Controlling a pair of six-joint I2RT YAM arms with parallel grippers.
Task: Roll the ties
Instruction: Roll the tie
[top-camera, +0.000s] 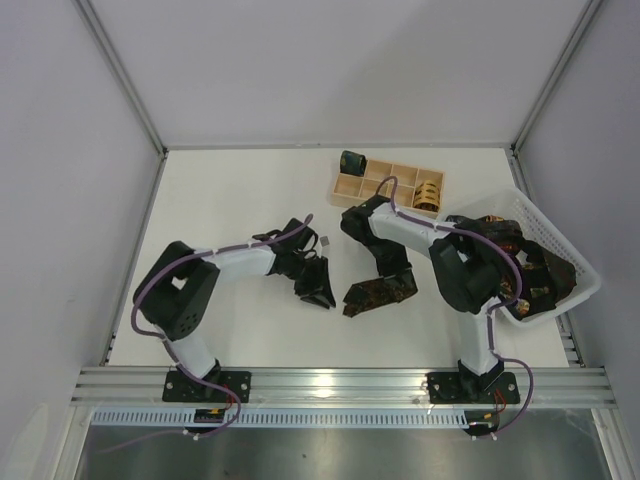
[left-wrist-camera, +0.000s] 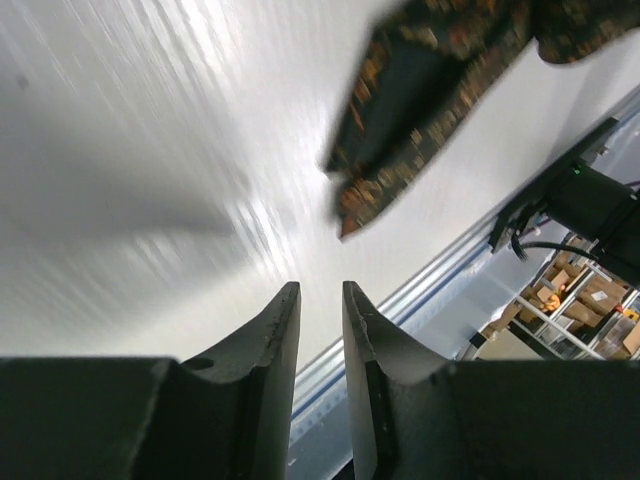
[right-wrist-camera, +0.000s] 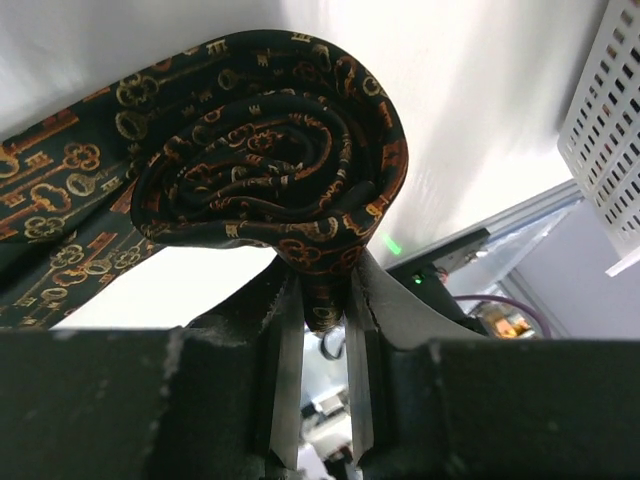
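A dark tie (top-camera: 372, 295) with a gold key pattern lies on the white table between the two arms. My right gripper (top-camera: 396, 274) is down on its right end and shut on it. In the right wrist view the tie is wound into a loose coil (right-wrist-camera: 270, 160), and my right gripper (right-wrist-camera: 325, 285) pinches the coil's lower fold while the flat tail runs off to the left. My left gripper (top-camera: 320, 293) hovers just left of the tie. Its fingers (left-wrist-camera: 275, 330) stand a narrow gap apart with nothing between them, and the tie's end (left-wrist-camera: 420, 100) lies ahead of them.
A pale wooden compartment tray (top-camera: 380, 181) at the back holds a dark green coil (top-camera: 352, 160) and a tan-gold coil (top-camera: 430, 190). A white mesh basket (top-camera: 560, 235) at the right holds several loose ties (top-camera: 530, 272). The aluminium rail (top-camera: 340, 380) runs along the near edge.
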